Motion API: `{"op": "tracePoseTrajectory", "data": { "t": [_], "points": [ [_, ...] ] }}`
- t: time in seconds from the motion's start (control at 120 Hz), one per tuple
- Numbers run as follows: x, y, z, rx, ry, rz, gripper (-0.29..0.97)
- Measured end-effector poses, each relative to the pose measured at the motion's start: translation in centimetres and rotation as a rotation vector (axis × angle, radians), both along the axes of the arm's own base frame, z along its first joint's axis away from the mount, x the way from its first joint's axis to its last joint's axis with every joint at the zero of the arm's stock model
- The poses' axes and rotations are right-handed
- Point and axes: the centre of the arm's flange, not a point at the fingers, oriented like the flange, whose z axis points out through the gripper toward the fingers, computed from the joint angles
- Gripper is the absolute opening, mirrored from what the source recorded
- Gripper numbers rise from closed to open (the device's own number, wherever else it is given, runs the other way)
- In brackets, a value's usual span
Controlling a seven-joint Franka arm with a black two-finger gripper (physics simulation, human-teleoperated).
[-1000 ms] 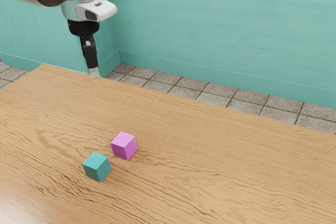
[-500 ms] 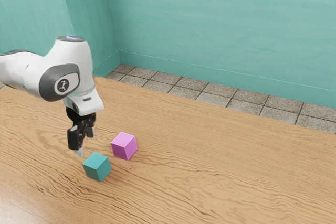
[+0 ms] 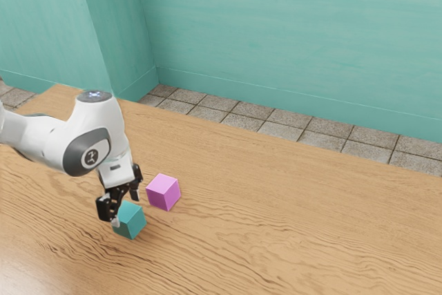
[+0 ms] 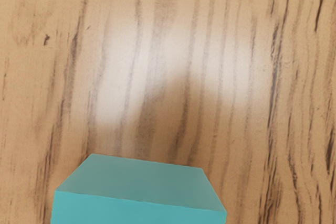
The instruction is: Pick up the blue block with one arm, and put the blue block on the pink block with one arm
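Lowered from high above the tabletop a second earlier, the black two-finger gripper (image 3: 119, 211) was brought down over the small, flat-faced teal-blue block (image 3: 131, 222).

Its fingers were held apart, with nothing yet gripped. The block (image 4: 139, 195) was left resting under the hand on the grained wooden table (image 3: 290, 212), near the matte pink block (image 3: 164, 192) but apart from it. It was judged light, rigid and smooth-sided; two opposite flat faces were reckoned the surest hold.

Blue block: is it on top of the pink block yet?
No, the blue block sits on the table beside the pink block, not on top of it.
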Motion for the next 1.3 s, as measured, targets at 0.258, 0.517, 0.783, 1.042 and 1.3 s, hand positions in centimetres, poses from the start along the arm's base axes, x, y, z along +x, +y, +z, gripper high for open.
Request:
{"op": "tracePoseTrajectory", "data": {
  "t": [0.258, 0.517, 0.783, 1.042, 1.3],
  "points": [
    [0.6, 2.1, -2.9, -0.020, -0.012, -0.032, 0.68],
    [0.9, 1.7, -3.6, -0.028, -0.027, -0.093, 0.54],
    [1.2, 1.5, -0.1, -0.021, -0.093, -0.118, 0.30],
    [6.8, -3.1, 6.9, -0.066, -0.148, -0.193, 0.28],
    [11.5, -0.9, 6.0, -0.123, -0.065, -0.158, 0.29]
  ]
}}
